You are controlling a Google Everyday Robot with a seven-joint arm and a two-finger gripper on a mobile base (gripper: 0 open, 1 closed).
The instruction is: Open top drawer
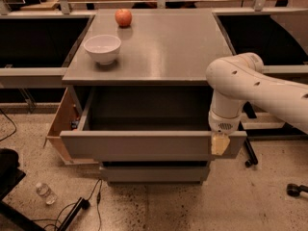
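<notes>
- Speckled floor [202, 206] fills the front of my feed, with a plastic water bottle [45, 192] lying at lower left near black cables [82, 207].
- The top drawer [144, 146] stands pulled well out, its plain grey box open to view.
- The gripper [220, 144] hangs from the white arm [250, 88] at the right end of the drawer front. I cannot tell whether it is clamped or released.
- Farther back, on the cabinet top [168, 47], a white bowl [102, 48] sits at left, with an apple [123, 17] behind it.

Grey cabinet top [168, 47]: white bowl [102, 48] front-left, apple [123, 17] behind it; gripper [220, 143] at top drawer [144, 146] front, right end.
</notes>
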